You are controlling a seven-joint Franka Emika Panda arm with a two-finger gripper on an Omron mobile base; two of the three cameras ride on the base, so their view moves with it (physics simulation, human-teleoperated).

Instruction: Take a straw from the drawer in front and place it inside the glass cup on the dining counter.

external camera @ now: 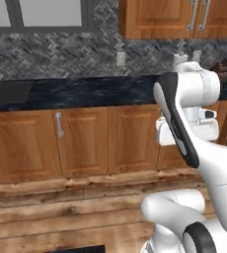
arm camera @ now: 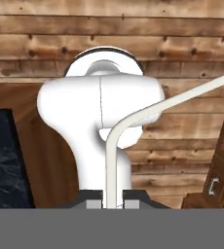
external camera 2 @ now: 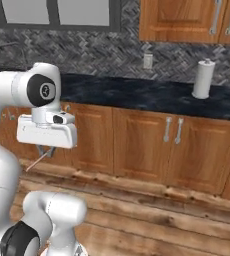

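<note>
Paper towel roll (external camera 2: 203,79) (upright), black worktop (external camera 2: 137,92), wooden cabinets (external camera: 83,141)

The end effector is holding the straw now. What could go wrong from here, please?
1. The end effector is shut on the straw only near one end. A thing this thin may slip or swivel in the grip when the arm swings.
2. The long free part sticks out sideways and low, not far from the cabinet doors. A careless turn could knock it against them.

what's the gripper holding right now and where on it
The gripper is shut on the straw, pinching it near one end; the rest points down and bends away to the side.
</note>
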